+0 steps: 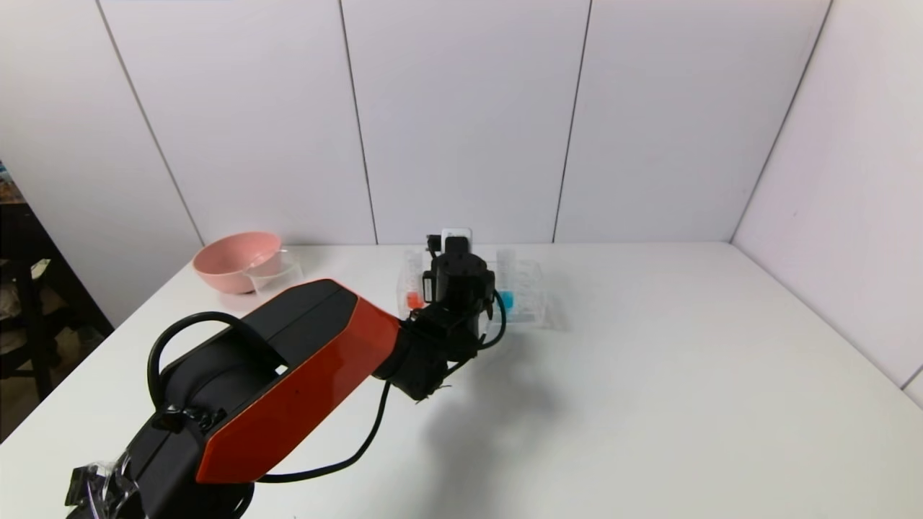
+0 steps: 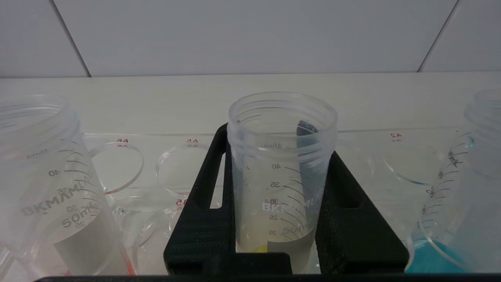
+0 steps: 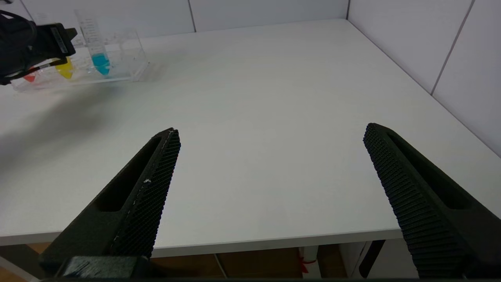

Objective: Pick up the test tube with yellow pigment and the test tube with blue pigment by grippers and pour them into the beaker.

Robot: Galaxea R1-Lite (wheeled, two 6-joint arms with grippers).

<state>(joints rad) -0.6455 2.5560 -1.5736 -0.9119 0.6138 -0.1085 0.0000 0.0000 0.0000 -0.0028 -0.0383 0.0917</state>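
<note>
Your left gripper (image 2: 280, 219) has its fingers (image 2: 203, 219) pressed against both sides of the test tube with yellow pigment (image 2: 280, 172), pinching it below its threaded mouth. The tube stands between the fingers, long axis upright, bottom seated in the clear tube rack (image 1: 530, 303), so the coming move looks like a straight lift along that axis before any tilt.

To one side of the fingers stands the test tube with blue pigment (image 2: 454, 203); to the other, a tube with orange-red liquid (image 2: 51, 188). Both are close, neither touching the fingers. Judgement: lifting off-axis could drag the rack or knock a neighbour.

Your right gripper (image 3: 270, 188) hangs low over the near edge of the worktop (image 1: 649, 375), fingers spread wide and holding nothing, well apart from the rack. The left arm is far the nearer.

The beaker (image 1: 274, 270) sits just beside the pink bowl (image 1: 234, 259), well off to the left of the rack. The worktop is white, flat, matte; white panelled walls close the back and right.
</note>
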